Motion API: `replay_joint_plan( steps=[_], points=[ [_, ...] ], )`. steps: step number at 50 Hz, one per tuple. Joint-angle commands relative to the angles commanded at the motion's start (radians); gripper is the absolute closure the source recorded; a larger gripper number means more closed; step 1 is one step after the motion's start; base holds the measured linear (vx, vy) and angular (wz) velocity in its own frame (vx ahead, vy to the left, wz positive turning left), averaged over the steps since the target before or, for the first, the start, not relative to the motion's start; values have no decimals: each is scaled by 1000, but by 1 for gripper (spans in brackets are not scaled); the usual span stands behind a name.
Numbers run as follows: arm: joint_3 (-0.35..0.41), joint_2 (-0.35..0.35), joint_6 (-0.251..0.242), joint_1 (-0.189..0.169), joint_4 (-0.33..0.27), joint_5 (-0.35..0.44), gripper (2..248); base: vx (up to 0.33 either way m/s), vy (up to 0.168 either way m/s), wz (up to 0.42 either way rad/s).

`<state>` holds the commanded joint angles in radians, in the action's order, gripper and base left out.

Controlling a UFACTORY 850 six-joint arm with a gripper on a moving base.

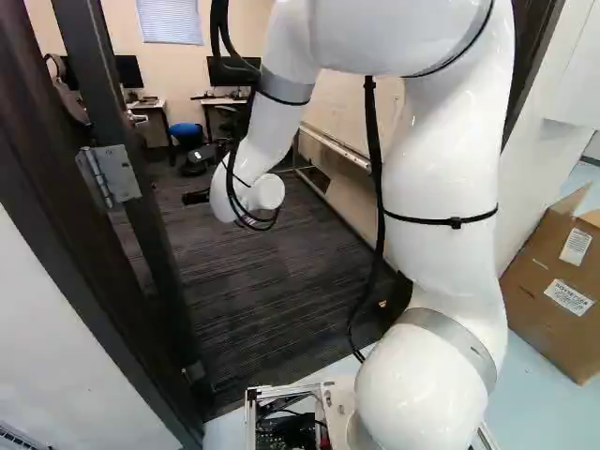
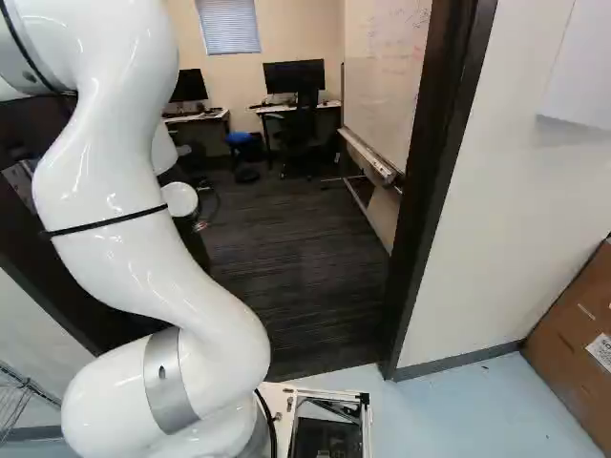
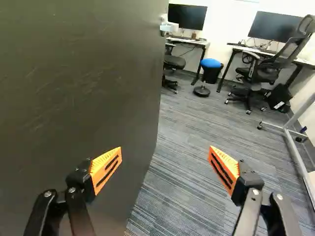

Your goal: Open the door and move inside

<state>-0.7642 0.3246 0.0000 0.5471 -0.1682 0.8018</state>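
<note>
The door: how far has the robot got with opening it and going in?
Done: the door stands open, with the office carpet showing through the doorway. In hand: the arm reaches inside, its gripper open and holding nothing, near the door's face. Left: driving in; the base appears to be at the threshold, by the pale floor.

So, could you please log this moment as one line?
door: open | claw: open, empty, beside door | arm: through doorway | base: outside room | entry: pending
</note>
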Motion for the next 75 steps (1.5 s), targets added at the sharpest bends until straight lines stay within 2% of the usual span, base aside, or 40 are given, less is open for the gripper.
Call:
replay_joint_plan(
  steps=[13, 29, 44, 60, 75],
  points=[
    [43, -36, 0, -32, 0, 0, 3, 0, 0, 0],
    [55, -47, 0, -41, 3, 1, 3, 0, 0, 0],
    [92, -80, 0, -71, 13, 5, 3, 0, 0, 0],
    [160, -140, 0, -126, 31, 13, 3, 0, 0, 0],
    [249, -220, 0, -199, 54, 23, 3, 0, 0, 0]
  ],
)
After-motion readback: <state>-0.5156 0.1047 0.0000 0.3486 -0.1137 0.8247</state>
